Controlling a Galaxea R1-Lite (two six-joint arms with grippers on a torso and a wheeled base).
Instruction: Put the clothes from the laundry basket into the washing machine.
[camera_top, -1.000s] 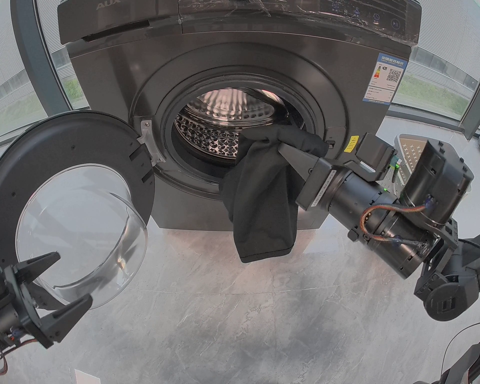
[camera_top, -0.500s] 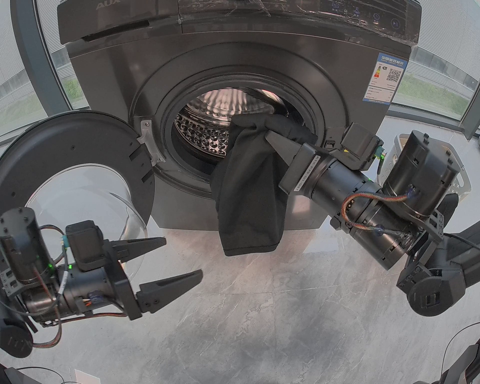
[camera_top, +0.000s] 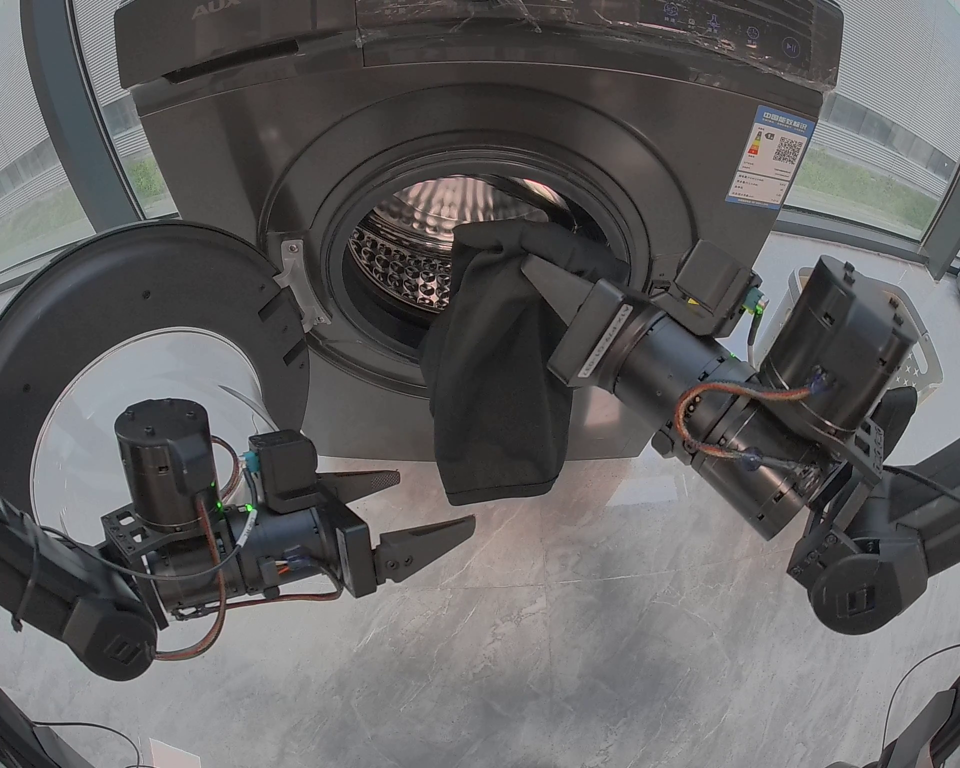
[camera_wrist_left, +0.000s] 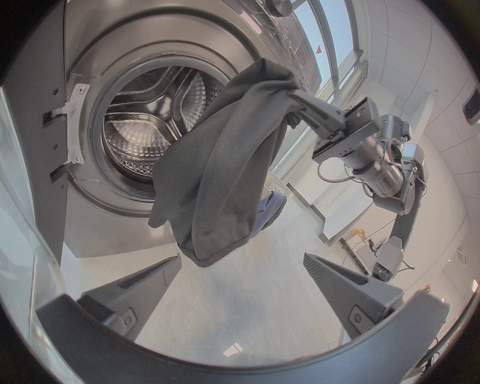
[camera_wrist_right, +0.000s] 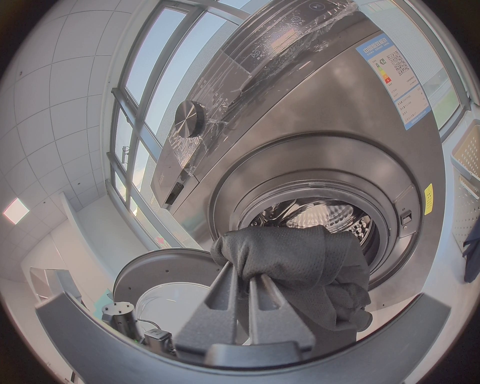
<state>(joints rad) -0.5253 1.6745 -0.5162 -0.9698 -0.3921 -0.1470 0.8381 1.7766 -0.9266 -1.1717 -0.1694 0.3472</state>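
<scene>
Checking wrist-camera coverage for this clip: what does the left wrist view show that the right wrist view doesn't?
Left wrist alone: the open left gripper and the hem of the dark garment, hanging lower than the drum. Right wrist alone: the energy label and the yellow sticker. Both: the garment, the right gripper shut on it, the drum.

Before washing machine (camera_top: 250, 130) opening hangs garment (camera_top: 495, 390); door (camera_top: 130, 290) open at left; laundry basket (camera_wrist_right: 469, 150) at right.
</scene>
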